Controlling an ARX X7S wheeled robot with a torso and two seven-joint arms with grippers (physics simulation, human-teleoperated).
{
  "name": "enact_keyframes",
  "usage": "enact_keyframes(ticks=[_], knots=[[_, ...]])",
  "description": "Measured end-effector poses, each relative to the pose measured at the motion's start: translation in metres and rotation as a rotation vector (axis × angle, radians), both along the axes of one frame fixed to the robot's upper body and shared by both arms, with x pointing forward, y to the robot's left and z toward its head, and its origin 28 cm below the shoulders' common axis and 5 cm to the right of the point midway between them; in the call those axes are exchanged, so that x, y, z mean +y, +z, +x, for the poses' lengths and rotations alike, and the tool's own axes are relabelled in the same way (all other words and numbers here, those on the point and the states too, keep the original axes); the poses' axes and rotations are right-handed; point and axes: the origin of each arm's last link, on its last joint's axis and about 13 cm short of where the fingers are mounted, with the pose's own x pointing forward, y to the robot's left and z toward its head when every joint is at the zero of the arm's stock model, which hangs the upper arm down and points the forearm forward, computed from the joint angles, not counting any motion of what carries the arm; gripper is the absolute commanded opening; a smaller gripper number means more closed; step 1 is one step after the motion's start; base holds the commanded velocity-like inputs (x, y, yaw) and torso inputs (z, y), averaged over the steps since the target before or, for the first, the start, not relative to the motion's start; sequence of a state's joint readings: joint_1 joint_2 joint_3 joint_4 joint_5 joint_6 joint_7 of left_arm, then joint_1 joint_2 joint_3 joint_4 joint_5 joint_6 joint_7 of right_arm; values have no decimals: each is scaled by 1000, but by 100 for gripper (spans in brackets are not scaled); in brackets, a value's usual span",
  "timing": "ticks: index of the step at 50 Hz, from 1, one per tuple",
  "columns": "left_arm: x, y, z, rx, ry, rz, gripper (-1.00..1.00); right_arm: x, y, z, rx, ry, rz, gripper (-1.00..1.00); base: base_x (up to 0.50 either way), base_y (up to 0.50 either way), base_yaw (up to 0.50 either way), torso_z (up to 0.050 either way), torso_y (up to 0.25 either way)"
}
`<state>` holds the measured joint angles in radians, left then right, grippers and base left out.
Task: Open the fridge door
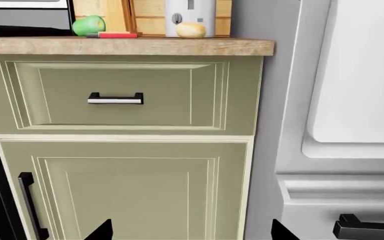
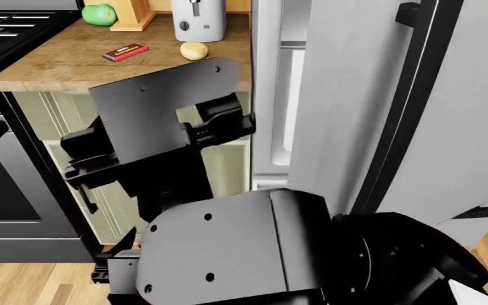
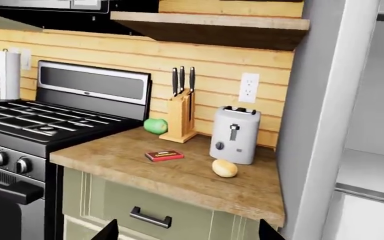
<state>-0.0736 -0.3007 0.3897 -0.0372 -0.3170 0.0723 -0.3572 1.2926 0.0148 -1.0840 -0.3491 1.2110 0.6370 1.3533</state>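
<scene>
Both grippers show only two dark fingertips at the edge of their wrist views, set well apart w/ nothing between them: left gripper (image 1: 192, 231) spread wide, right gripper (image 3: 188, 231) likewise, neither holding anything. From the head cam the jaws themselves are hidden behind the arms and torso (image 2: 253, 254).

Fridge door (image 2: 447, 114) is swung out toward the robot on the right of the head view, pale grey-white panel w/ its long black vertical bar handle (image 2: 405, 95) running down the front. Between door and cabinet the lit fridge interior (image 2: 291, 82) shows, incl. a shelf edge. Right wrist cam also looks past the fridge side wall (image 3: 319, 115) into the interior.

Left wrist cam faces the green cabinet: drawer front (image 1: 115, 95) w/ short black pull, cabinet door (image 1: 125, 190) below w/ vertical black pull, and the freezer drawer handle (image 1: 369, 227) low at one side.

On the wood countertop (image 3: 178, 175): white toaster (image 3: 235, 135), a potato (image 3: 225, 168) just beside it, red matchbox-like item (image 3: 164, 155), green apple (image 3: 155, 126) touching or just beside the knife block (image 3: 180, 117). Black range (image 3: 38, 125) sits next to the counter; paper towel roll (image 3: 4, 75) stands beyond it. Wall outlet (image 3: 249, 87) above the toaster.
</scene>
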Motion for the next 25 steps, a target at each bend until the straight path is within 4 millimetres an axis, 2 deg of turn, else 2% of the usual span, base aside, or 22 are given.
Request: enact_keyframes(ticks=[15, 25], knots=[[0, 0, 0, -3, 0, -4, 100, 8, -6, 18, -18, -113, -69, 100, 0, 0, 0, 0, 0], [0, 1, 0, -5, 1, -7, 100, 8, -11, 42, -20, -190, -122, 100, 0, 0, 0, 0, 0]])
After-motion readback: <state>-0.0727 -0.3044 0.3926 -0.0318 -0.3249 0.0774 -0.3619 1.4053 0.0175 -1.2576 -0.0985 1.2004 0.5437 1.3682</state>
